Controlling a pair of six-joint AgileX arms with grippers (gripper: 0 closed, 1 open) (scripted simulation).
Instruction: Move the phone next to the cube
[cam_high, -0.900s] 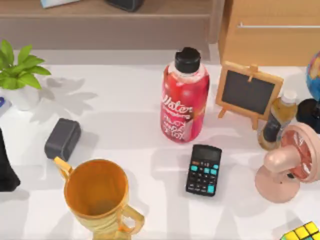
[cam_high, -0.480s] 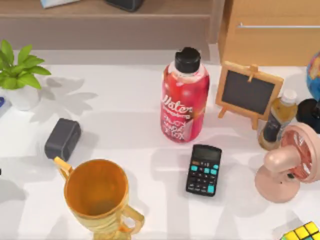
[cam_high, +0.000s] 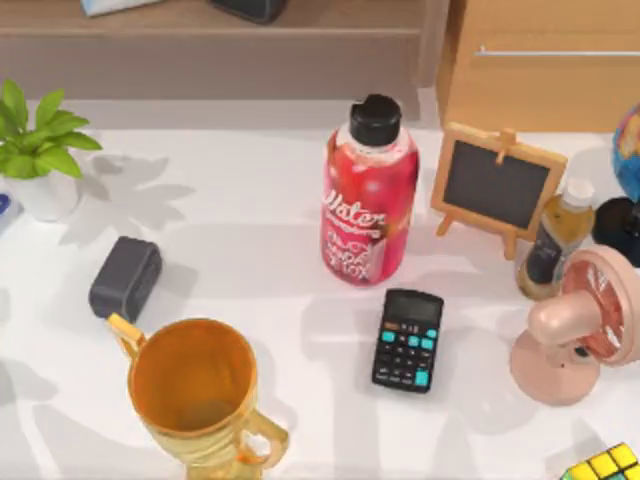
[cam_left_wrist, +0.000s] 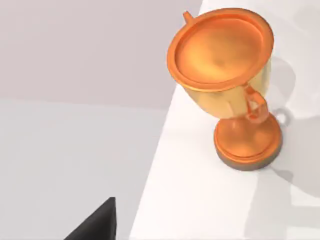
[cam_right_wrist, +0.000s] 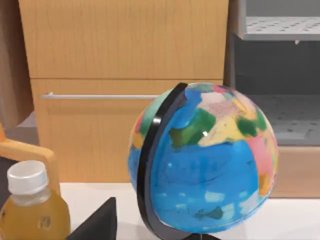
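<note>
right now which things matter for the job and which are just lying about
Job:
cube; I cannot tell which thing is the phone

Lying about:
calculator, red bottle, trophy, chalkboard, fan, globe, plant

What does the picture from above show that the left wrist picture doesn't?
The top view shows the red drink bottle, the black calculator, the small chalkboard easel, the pink desk fan, the dark grey box, the potted green plant and the stickered puzzle cube at the table's bottom right corner. The left wrist view shows the trophy's round base, and the grey floor beyond the table's edge. Both share the golden trophy cup and the white table.
</note>
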